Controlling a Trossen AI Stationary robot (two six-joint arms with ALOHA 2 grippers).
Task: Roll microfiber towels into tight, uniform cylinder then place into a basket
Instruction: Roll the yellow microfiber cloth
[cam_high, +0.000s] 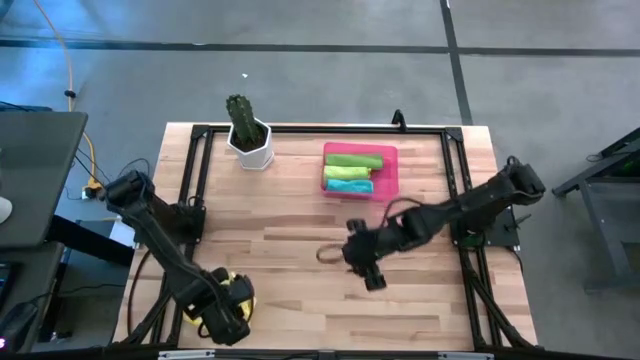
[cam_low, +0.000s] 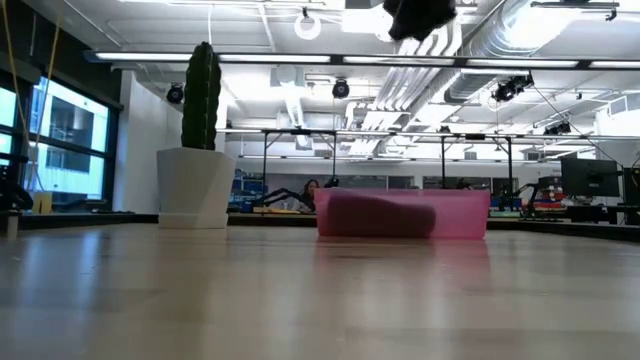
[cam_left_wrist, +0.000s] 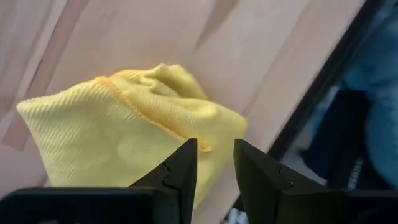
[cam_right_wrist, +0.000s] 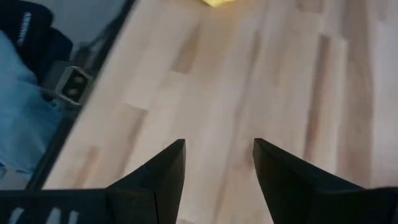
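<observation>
The left gripper (cam_left_wrist: 215, 163), fingers slightly parted, is hanging just over the yellow towel (cam_left_wrist: 134, 140) to grasp it, while the right gripper (cam_right_wrist: 217, 163) is waiting parted and empty, the basket (cam_high: 388, 172) beyond it.

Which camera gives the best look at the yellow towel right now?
The left wrist view: the yellow towel is large in the picture, bunched on the wood just ahead of the left gripper. The high view shows only a yellow sliver beside that gripper at the table's near edge. The right wrist view catches one corner. The low view shows none of it.
</observation>
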